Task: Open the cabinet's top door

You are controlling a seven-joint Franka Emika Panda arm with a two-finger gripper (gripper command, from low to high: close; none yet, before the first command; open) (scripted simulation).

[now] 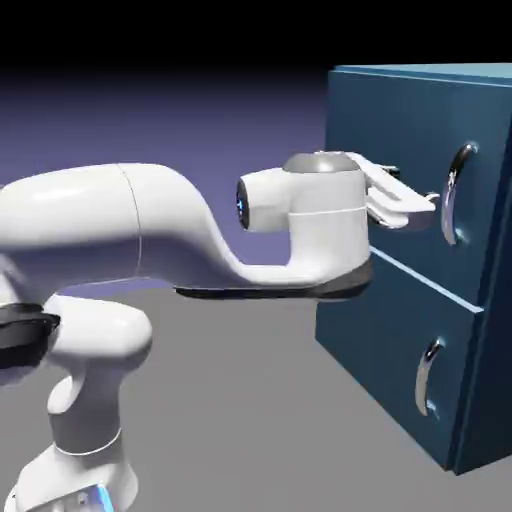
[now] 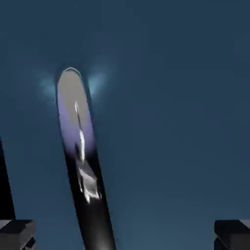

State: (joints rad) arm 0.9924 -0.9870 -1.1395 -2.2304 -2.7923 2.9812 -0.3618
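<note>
Exterior view: cabinet [image 1: 400, 330] shut — gripper [image 1: 425, 207] open.

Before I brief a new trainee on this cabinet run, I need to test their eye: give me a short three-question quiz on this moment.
1. True or false: the gripper is shut on the top door's handle.
2. In the exterior view, which silver handle is the hand level with: A) the upper one, B) the lower handle?
3. In the hand view, where does the handle lie between the fingertips: centred or nearer the picture's left one?

Key
1. False: the jaws stand open, with nothing gripped.
2. A.
3. Nearer the left one.
</note>
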